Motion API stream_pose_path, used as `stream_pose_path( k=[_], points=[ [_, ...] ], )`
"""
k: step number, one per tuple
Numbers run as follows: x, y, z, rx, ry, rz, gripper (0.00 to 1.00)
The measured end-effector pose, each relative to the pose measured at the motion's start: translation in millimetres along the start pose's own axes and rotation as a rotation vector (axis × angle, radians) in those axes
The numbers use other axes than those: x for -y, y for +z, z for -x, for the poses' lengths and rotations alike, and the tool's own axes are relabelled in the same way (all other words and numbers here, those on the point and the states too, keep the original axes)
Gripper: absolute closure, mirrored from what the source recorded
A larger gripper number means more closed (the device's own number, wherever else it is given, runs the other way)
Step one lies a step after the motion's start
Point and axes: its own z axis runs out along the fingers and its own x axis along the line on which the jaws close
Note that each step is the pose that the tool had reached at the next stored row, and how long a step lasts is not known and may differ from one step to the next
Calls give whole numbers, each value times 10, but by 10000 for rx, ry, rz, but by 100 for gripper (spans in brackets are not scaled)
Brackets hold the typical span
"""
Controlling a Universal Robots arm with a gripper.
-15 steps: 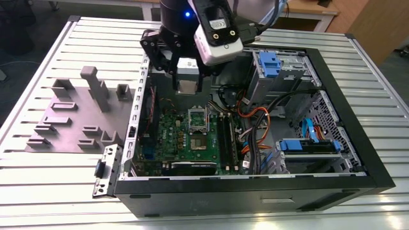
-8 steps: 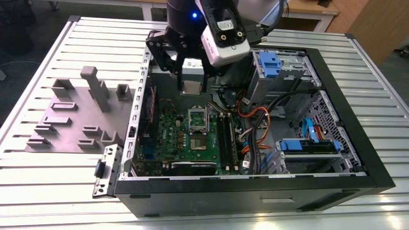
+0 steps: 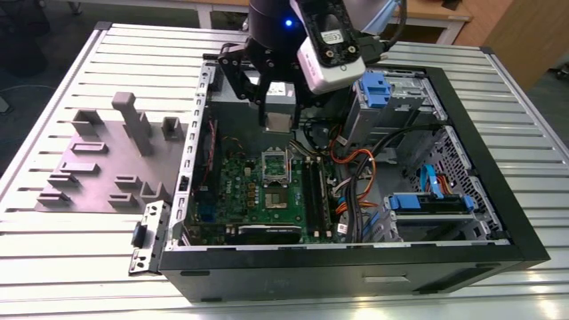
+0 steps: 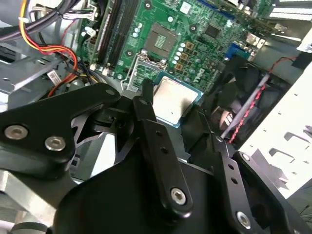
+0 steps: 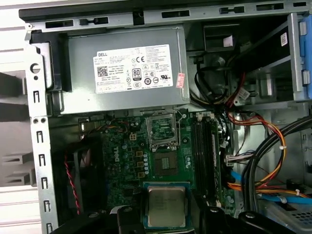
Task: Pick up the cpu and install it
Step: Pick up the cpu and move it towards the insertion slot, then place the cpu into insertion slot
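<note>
The chip (image 5: 165, 206) is clamped flat between the two fingertips of the gripper (image 4: 174, 105), silver top facing up, and hangs in the air inside the open computer case (image 3: 498, 220). Down past the fingertips lies the open socket (image 5: 165, 165) on the green board (image 5: 126, 161); chip and socket are still apart.

As I judge it, this carry goes well if the chip stays level, its edges square to the socket frame, and its corners line up before any contact. It should settle under no force, since a tilt could harm the socket's contacts.

By count there is one chip, one socket, one black fan (image 5: 85, 168) off to the gripper's side, one grey power supply (image 5: 126, 73) beyond the socket, and two blue drive brackets (image 3: 374, 85).
</note>
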Motion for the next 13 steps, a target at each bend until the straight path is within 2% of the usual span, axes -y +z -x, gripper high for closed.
stream_pose_path(
  k=[7, 13],
  points=[
    [-16, 7, 148, 0, 66, 0, 53],
    [-19, 9, 171, -1, 88, -1, 53]
  ],
)
